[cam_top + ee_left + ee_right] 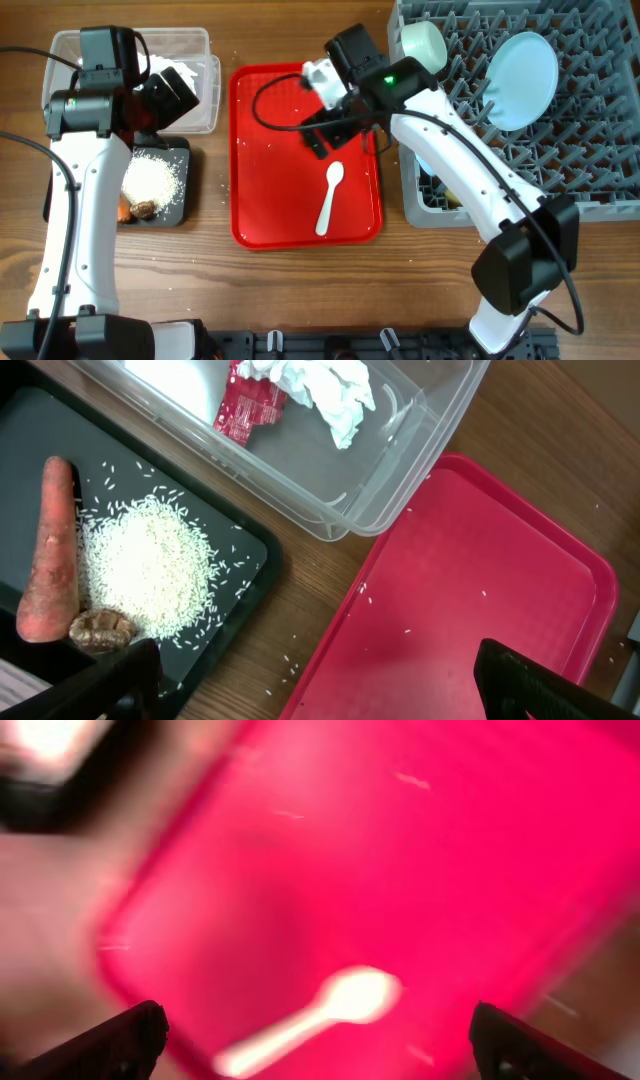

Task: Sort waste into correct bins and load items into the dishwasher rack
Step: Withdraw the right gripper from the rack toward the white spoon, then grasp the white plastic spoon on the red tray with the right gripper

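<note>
White plastic on red: picking out the white plastic spoon (330, 198), lying flat and alone on the red serving tray (258, 150), in its near right part. Pointing its bowl toward the far side and trailing its handle toward the near edge with a slight lean left, so running nearly straight from far to near in the overhead view.

Finding the right gripper (328, 143) hanging over the far middle of that tray, just beyond the spoon's bowl, fingers spread wide and gripping nothing. Placing the spoon, then, just to the near side of the pincer and a touch to the right. Reading the right wrist view with caution, being badly blurred: showing the spoon low in the frame between the two fingertips, lying at a shallow slant, closer to along the line between them than across it. Judging a short reach toward the near edge and probably a turn of the wrist to be needed before closing across the handle.

Finding the left gripper (322, 690) also fully open and empty, hovering well to the left where the clear tub (400, 480), the black tray (250, 540) and the red tray's far left corner meet. Judging the right arm plainly nearer, with the dishwasher rack (600, 180) waiting on its right.
</note>
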`<state>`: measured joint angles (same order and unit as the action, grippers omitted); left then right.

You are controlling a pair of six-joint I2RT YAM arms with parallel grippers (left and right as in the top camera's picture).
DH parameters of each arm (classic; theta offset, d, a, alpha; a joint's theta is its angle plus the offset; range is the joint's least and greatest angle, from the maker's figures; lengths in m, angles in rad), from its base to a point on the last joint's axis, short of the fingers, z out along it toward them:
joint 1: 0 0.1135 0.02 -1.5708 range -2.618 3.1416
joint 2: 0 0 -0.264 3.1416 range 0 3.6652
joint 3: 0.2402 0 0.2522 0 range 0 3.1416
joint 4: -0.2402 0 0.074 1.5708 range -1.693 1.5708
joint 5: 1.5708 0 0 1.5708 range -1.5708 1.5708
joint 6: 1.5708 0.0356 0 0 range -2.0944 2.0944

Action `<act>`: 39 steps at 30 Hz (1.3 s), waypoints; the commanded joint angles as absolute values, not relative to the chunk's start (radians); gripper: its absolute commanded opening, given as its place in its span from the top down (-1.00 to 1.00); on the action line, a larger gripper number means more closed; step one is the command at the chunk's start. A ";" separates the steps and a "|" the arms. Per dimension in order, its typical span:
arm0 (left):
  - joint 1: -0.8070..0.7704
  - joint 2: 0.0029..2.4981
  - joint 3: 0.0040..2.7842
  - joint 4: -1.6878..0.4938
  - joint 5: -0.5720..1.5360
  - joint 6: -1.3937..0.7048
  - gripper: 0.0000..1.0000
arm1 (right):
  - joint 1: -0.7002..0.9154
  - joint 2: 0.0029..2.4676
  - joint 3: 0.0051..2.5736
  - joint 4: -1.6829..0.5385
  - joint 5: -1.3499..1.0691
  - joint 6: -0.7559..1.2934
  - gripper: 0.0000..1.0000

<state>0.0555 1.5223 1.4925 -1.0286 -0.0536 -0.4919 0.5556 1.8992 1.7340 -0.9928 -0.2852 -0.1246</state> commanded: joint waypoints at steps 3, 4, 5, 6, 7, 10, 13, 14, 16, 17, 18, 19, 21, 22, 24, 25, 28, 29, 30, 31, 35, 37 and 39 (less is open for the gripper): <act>0.064 1.523 1.500 -1.026 -0.049 -0.490 -1.00 | 0.570 1.950 1.653 -0.999 -0.355 0.042 -0.86; 0.064 1.523 1.500 -1.026 -0.049 -0.490 -1.00 | 0.574 1.960 1.632 -0.995 -0.354 0.057 -0.67; 0.064 1.523 1.500 -1.026 -0.049 -0.490 -1.00 | 0.579 1.970 1.612 -0.987 -0.353 0.075 -0.51; 0.064 1.523 1.500 -1.026 -0.049 -0.490 -1.00 | 0.585 1.977 1.591 -0.979 -0.338 0.104 -0.43; 0.064 1.523 1.500 -1.026 -0.049 -0.490 -1.00 | 0.592 1.987 1.571 -0.970 -0.310 0.144 -0.39; 0.064 1.523 1.500 -1.026 -0.049 -0.490 -1.00 | 0.614 2.004 1.518 -0.956 -0.230 0.235 -0.25; 0.064 1.523 1.500 -1.026 -0.049 -0.490 -1.00 | 0.645 2.006 1.476 -0.951 -0.166 0.272 -0.15; 0.064 1.523 1.500 -1.026 -0.049 -0.490 -1.00 | 0.664 2.006 1.459 -0.951 -0.122 0.295 -0.15; 0.064 1.523 1.500 -1.026 -0.049 -0.490 -1.00 | 0.692 2.006 1.436 -0.942 -0.065 0.329 -0.14; 0.064 1.523 1.500 -1.026 -0.049 -0.490 -1.00 | 0.703 2.006 1.427 -0.935 -0.041 0.345 -0.13; 0.064 1.523 1.500 -1.026 -0.049 -0.490 -1.00 | 0.712 2.006 1.415 -0.923 -0.020 0.352 -0.12; 0.064 1.523 1.500 -1.026 -0.049 -0.490 -1.00 | 0.720 2.006 1.401 -0.906 -0.001 0.360 -0.12; 0.064 1.523 1.500 -1.026 -0.049 -0.490 -1.00 | 0.726 2.007 1.373 -0.874 0.024 0.367 -0.13; 0.064 1.523 1.500 -1.026 -0.049 -0.490 -1.00 | 0.726 2.007 1.357 -0.860 0.027 0.367 -0.12; 0.064 1.523 1.500 -1.026 -0.049 -0.490 -1.00 | 0.725 2.007 1.333 -0.842 0.032 0.367 -0.11; 0.064 1.523 1.500 -1.026 -0.049 -0.490 -1.00 | 0.725 2.007 1.322 -0.840 0.044 0.368 -0.10; 0.064 1.523 1.500 -1.026 -0.049 -0.490 -1.00 | 0.725 2.007 1.314 -0.840 0.086 0.375 -0.04; 0.064 1.523 1.500 -1.026 -0.049 -0.490 -1.00 | 0.725 2.007 1.314 -0.838 0.102 0.383 -0.03; 0.064 1.523 1.500 -1.026 -0.049 -0.490 -0.99 | 0.725 2.007 1.314 -0.834 0.129 0.398 -0.01; 0.064 1.523 1.500 -1.026 -0.049 -0.490 -1.00 | 0.725 2.007 1.314 -0.829 0.144 0.400 0.00; 0.064 1.523 1.500 -1.026 -0.049 -0.490 -1.00 | 0.724 2.022 1.313 -0.775 0.161 0.400 0.06; 0.064 1.523 1.500 -1.026 -0.049 -0.490 -1.00 | 0.716 2.049 1.313 -0.750 0.157 0.400 0.11; 0.064 1.523 1.500 -1.026 -0.049 -0.490 -1.00 | 0.703 2.081 1.314 -0.742 0.145 0.400 0.14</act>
<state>0.0555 1.5223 1.4925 -1.0286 -0.0536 -0.4919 0.7227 2.0087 1.3190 -0.7567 0.1242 0.3824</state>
